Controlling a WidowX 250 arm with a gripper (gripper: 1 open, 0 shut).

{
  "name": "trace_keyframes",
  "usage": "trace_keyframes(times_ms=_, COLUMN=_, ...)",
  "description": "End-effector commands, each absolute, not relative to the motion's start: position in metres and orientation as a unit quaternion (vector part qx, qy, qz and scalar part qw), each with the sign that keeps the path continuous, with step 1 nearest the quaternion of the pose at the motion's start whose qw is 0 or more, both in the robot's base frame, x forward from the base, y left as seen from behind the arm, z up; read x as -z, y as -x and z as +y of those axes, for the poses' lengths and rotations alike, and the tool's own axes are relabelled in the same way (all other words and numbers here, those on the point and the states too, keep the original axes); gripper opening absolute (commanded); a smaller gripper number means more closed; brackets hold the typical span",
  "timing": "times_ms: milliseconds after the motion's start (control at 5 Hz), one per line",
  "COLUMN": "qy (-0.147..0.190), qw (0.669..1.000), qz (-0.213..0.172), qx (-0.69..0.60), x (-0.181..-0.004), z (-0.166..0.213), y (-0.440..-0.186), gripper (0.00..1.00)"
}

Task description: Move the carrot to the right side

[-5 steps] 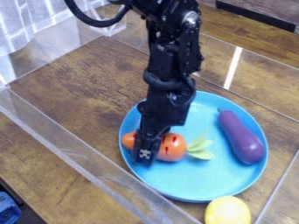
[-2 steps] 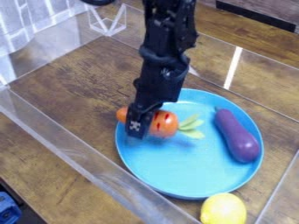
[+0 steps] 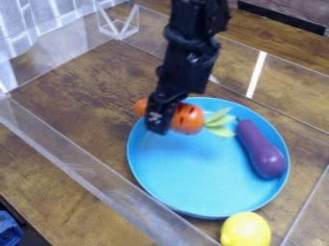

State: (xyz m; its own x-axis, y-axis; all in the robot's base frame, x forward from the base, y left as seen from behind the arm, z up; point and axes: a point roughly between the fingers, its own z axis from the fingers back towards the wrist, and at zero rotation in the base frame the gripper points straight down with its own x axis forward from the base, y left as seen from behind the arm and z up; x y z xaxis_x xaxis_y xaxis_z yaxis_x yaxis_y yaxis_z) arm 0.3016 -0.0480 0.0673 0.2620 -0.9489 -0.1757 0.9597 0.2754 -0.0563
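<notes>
The end effector (image 3: pixel 170 117) pinches the carrot (image 3: pixel 188 119) over the plate's (image 3: pixel 195 184) eleven o'clock edge; next, carry it toward three o'clock and lower it.

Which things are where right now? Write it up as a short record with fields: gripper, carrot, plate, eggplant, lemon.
gripper: reaches down from the top of the view, fingers around the carrot
carrot: orange with a light green leafy end, gripped at the upper-left part of the blue plate; whether it touches the plate is hard to tell
plate: round, blue, on the brown table
eggplant: purple, lying on the plate toward its right edge
lemon: yellow, off the plate, at the bottom of the view
</notes>
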Motion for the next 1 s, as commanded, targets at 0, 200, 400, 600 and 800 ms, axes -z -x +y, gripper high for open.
trace_keyframes(times_ms=0, qy=-0.048, qw=0.792, qz=0.07, qx=0.604, x=-0.085, z=-0.062, y=-0.314, gripper=0.0)
trace_keyframes(times_ms=200, qy=-0.054, qw=0.793, qz=0.072, qx=0.603, x=-0.08, z=-0.062, y=-0.311, gripper=0.0)
trace_keyframes(times_ms=400, qy=-0.056, qw=0.794, qz=0.074, qx=0.6, x=-0.072, z=-0.059, y=-0.309, gripper=0.0)
trace_keyframes(times_ms=600, qy=-0.059, qw=0.794, qz=0.075, qx=0.6, x=-0.072, z=-0.068, y=-0.318, gripper=0.0)
trace_keyframes(times_ms=800, qy=-0.061, qw=0.794, qz=0.077, qx=0.6, x=-0.072, z=-0.077, y=-0.327, gripper=0.0)
